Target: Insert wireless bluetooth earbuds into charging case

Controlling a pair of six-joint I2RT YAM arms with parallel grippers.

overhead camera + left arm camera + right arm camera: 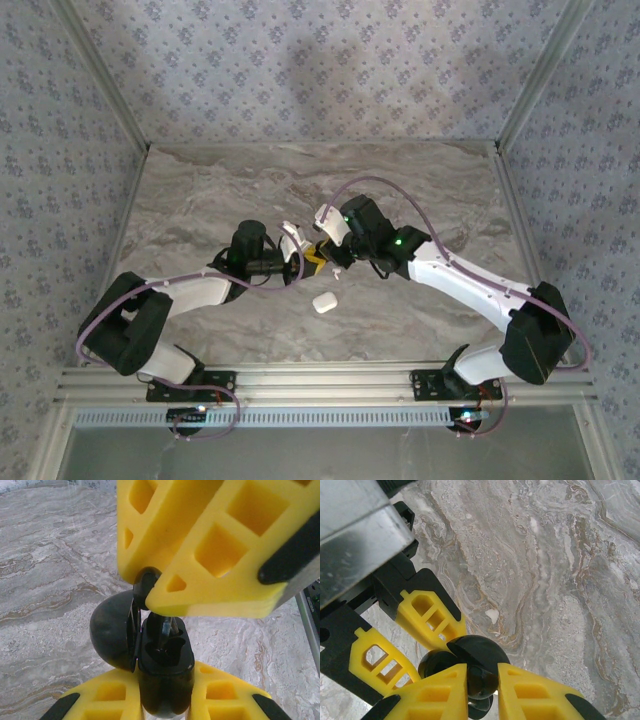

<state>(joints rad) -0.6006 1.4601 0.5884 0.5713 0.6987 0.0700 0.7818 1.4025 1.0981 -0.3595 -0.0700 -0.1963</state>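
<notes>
The left gripper (165,705) has its jaws clamped on a black hinged case (167,655), its lid (112,630) swung open to one side. Directly above the black hinged case, the right gripper (482,672) holds its jaws narrow around a small black rounded part (149,577) at the lid's upper edge; I cannot tell whether that is an earbud or the lid itself. The white charging case (323,301) lies on the tabletop (200,190), just on the near side of the black hinged case and apart from it.
</notes>
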